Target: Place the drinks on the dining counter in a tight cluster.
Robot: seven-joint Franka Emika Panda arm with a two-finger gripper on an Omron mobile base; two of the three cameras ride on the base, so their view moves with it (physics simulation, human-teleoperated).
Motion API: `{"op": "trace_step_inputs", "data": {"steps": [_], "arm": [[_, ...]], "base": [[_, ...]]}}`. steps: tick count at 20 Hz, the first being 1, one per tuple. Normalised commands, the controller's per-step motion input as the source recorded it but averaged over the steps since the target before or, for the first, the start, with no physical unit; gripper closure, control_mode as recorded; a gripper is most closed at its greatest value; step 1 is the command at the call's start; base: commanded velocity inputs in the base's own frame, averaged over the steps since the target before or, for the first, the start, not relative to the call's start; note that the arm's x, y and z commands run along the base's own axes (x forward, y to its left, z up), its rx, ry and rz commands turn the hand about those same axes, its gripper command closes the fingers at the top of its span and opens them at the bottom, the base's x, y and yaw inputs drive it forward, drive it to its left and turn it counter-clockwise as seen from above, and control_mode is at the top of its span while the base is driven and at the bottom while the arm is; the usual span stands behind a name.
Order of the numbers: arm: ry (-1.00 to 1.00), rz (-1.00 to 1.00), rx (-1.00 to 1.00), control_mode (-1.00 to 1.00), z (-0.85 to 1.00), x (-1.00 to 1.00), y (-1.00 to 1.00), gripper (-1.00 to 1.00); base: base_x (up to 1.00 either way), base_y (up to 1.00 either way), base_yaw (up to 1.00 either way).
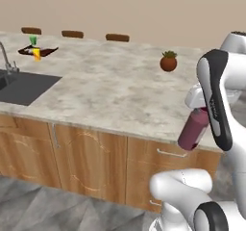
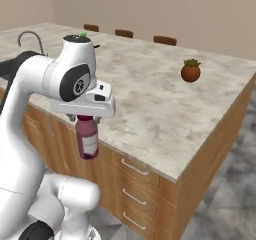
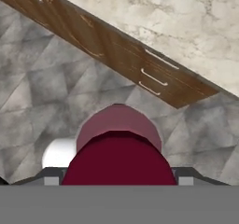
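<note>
The tall dark-red bottle (image 1: 193,129) (image 2: 87,138) (image 3: 119,146) hangs by its cap end from my gripper (image 2: 86,117), which is shut on it. It is held in the air in front of the wooden side of the dining counter (image 1: 105,88) (image 2: 150,91) (image 3: 186,22), above the level of the marble top and over the grey floor. In the hand view the bottle sits between my fingers, looking down along its body. In the left base view my forearm hides the gripper.
A round brown plant pot (image 1: 168,62) (image 2: 190,71) stands near the counter's far right. A dark tray (image 1: 38,51) with small yellow and green cups sits at the far left, beside the sink (image 1: 21,86) and faucet. Chair backs (image 1: 72,33) line the far edge. Drawers (image 3: 154,71) face me.
</note>
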Motion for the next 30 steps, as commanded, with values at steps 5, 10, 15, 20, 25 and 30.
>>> {"op": "trace_step_inputs", "data": {"steps": [5,10,15,20,25,30], "arm": [[0.0,0.0,0.0,1.0,0.0,0.0,0.0,1.0],[0.0,0.0,0.0,1.0,0.0,0.0,0.0,1.0],[0.0,0.0,0.0,1.0,0.0,0.0,0.0,1.0],[0.0,0.0,0.0,1.0,0.0,0.0,0.0,1.0],[0.0,0.0,0.0,1.0,0.0,0.0,0.0,1.0],[0.0,0.0,0.0,1.0,0.0,0.0,0.0,1.0]], "base": [[0.3,-1.0,0.31],[0.25,-1.0,0.21],[-0.01,-1.0,0.18],[0.23,-1.0,0.36],[0.31,-1.0,0.33],[0.42,-1.0,0.36]]}}
